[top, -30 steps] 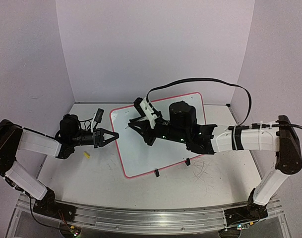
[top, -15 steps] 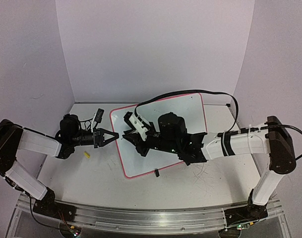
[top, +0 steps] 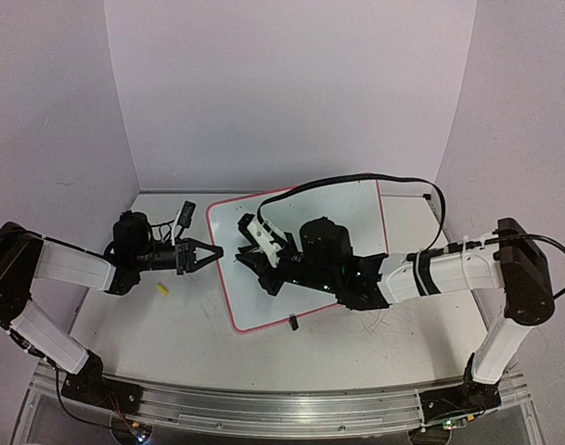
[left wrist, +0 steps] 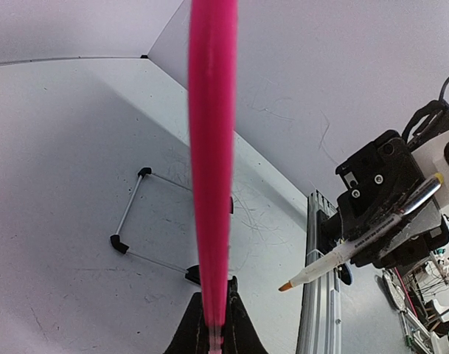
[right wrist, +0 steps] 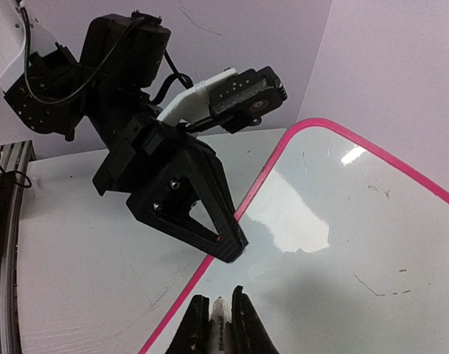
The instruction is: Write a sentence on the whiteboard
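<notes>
Small print on marker (left wrist: 360,240), illegible

The whiteboard (top: 250,301) is standing on the worktop (top: 189,348). The left arm's (top: 78,269) jaws are sitting on its left edge; the right arm (top: 449,269) is stretching over it from the right, marker (left wrist: 357,243) in jaws.

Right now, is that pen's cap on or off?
Off. The left wrist view shows the marker, gripped in the right claw, with its bare orange tip exposed.
</notes>
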